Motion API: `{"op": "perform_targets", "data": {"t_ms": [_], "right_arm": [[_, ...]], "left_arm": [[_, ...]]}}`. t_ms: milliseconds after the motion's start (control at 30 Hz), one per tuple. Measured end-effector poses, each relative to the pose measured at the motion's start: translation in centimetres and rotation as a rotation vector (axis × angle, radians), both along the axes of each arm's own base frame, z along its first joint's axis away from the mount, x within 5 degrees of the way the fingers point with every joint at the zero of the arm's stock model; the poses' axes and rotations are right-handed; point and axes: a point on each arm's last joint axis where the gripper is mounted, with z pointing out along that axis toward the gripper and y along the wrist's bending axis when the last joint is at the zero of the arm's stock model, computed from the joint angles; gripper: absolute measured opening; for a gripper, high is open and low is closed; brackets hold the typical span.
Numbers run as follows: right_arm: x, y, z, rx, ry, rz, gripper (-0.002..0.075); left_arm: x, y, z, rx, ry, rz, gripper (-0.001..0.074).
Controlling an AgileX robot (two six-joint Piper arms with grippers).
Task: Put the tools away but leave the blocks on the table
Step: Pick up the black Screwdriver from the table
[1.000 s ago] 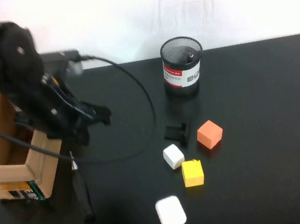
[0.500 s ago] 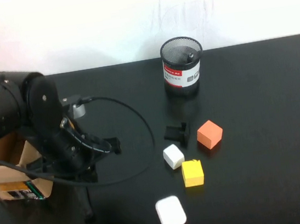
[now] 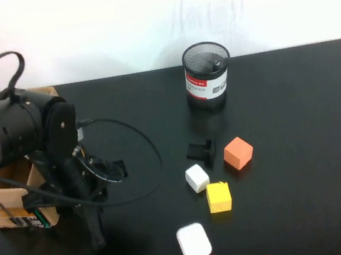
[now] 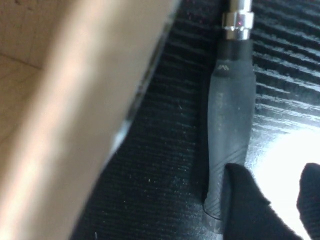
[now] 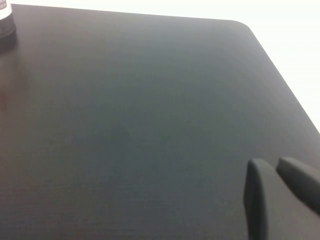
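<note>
Left gripper [image 4: 267, 200] low beside the cardboard box [image 3: 6, 193], jaws parted, one fingertip overlapping the screwdriver [image 4: 231, 125] handle's butt, shaft running away ahead. Right gripper [image 5: 280, 192] over bare table [image 5: 125, 110], jaws pressed together.

Lower left: cardboard box [image 3: 11, 186] crowds my left fingers [image 4: 250, 205] beside the screwdriver [image 4: 230, 115]. Right half of worktop [image 3: 311, 146] open; blocks cluster centre.

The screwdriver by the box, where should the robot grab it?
Probably around the thick black handle of the screwdriver, coming straight down from above. It lies flat on the table beside the box, and the handle is wider than the metal end. The left gripper is open just over it. The right gripper is shut, far away.
</note>
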Motion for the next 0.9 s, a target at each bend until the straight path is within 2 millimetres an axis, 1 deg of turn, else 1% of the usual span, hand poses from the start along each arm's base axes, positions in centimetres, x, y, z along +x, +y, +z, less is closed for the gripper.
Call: {"op": "perform_targets", "data": {"t_ms": [67,167,267,467,900], "right_arm": [[0.0,0.0,0.0,0.000,0.000,0.000,-0.0003],[0.0,0.0,0.0,0.000,0.000,0.000,-0.0003],[0.0,0.0,0.0,0.000,0.000,0.000,-0.0003],[0.0,0.0,0.0,0.000,0.000,0.000,-0.0003],[0.0,0.0,0.0,0.000,0.000,0.000,-0.0004]], "left_arm": [[0.1,0.0,-0.3,0.000,0.005,0.019,0.0249],[0.4,-0.2,-0.8,-0.005,0.003,0.039,0.0283],[0.7,-0.4,-1.5,-0.010,0.002,0.064,0.0295],[1.1,-0.5,-2.3,0.012,-0.006,0.058,0.0296],[1.3,-0.2,-2.8,0.075,0.008,0.034,0.0297]]}}
